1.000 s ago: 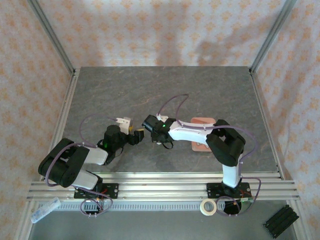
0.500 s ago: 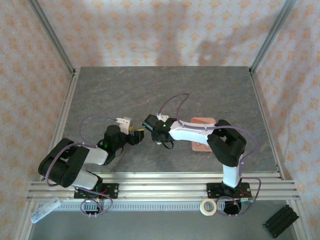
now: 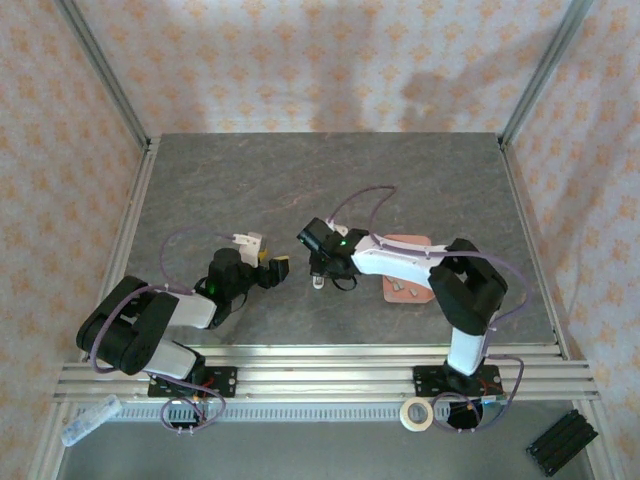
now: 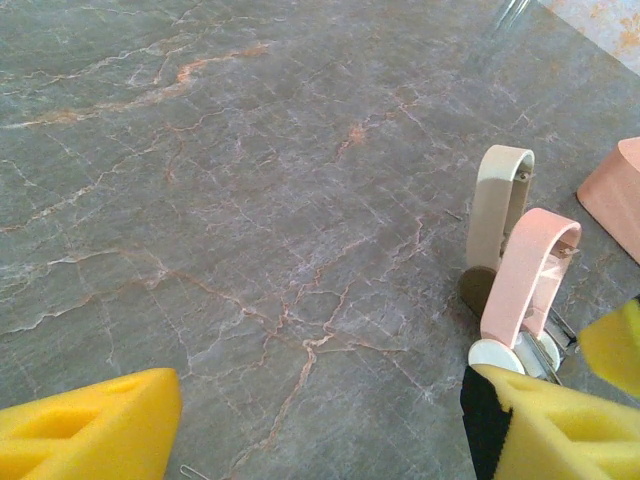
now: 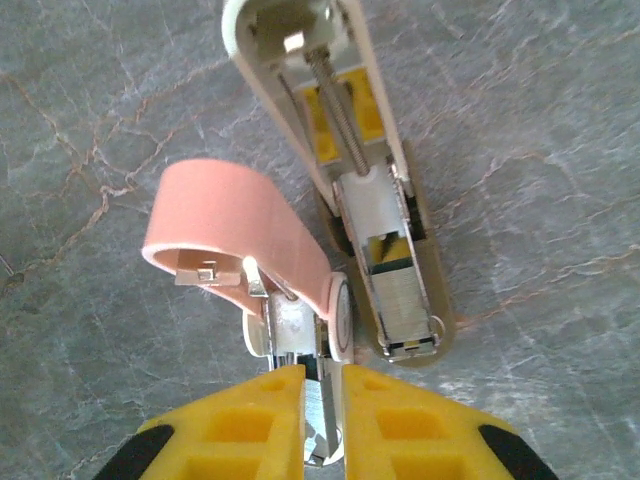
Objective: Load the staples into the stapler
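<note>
— What has the right gripper (image 5: pixel 322 375) got?
— Its yellow foam-faced fingers are pinched nearly together on a thin bright metal tongue at the hinge end of the stapler (image 5: pixel 385 200). That is a glossy pink one opened out, its curved top arm swung up, with a second, cream stapler beside it, baring a coil spring and a steel channel.
— And the left gripper (image 4: pixel 320 400)?
— Spread wide, with nothing between its wedge-shaped yellow pads. One pad sits just beside the stapler's round white hinge.
— Where are the tiny dull-grey metal staples (image 3: pixel 399 289)?
— On a flat salmon-pink block (image 3: pixel 408 243) on the grey veined, stone-look table (image 3: pixel 250 180), near the right arm, apart from the stapler.
</note>
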Controlling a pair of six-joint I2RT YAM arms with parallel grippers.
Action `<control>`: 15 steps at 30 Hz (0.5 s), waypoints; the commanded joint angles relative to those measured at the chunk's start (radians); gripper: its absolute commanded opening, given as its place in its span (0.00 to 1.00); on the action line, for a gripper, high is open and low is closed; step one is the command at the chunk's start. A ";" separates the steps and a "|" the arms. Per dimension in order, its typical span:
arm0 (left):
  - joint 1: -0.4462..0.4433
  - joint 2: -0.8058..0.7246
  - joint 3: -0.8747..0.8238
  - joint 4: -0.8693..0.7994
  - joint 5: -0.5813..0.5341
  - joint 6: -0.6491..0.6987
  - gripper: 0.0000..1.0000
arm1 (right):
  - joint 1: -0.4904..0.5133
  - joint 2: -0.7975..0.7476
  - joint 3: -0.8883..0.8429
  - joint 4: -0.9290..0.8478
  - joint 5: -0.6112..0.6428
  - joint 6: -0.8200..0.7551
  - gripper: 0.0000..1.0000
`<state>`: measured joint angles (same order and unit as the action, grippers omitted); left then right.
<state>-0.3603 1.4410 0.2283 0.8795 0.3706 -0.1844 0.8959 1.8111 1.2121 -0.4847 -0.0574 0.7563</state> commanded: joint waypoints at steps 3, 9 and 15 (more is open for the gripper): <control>-0.009 0.010 0.017 0.018 0.015 0.010 0.75 | -0.005 0.038 -0.008 0.012 -0.046 0.020 0.14; -0.009 0.014 0.018 0.015 0.015 0.013 0.75 | -0.011 0.063 -0.006 0.011 -0.074 0.026 0.10; -0.009 0.013 0.017 0.012 0.014 0.016 0.75 | -0.017 0.081 -0.006 0.012 -0.095 0.032 0.08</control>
<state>-0.3603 1.4429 0.2287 0.8791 0.3714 -0.1841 0.8841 1.8507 1.2118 -0.4770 -0.1402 0.7715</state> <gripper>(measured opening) 0.747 0.080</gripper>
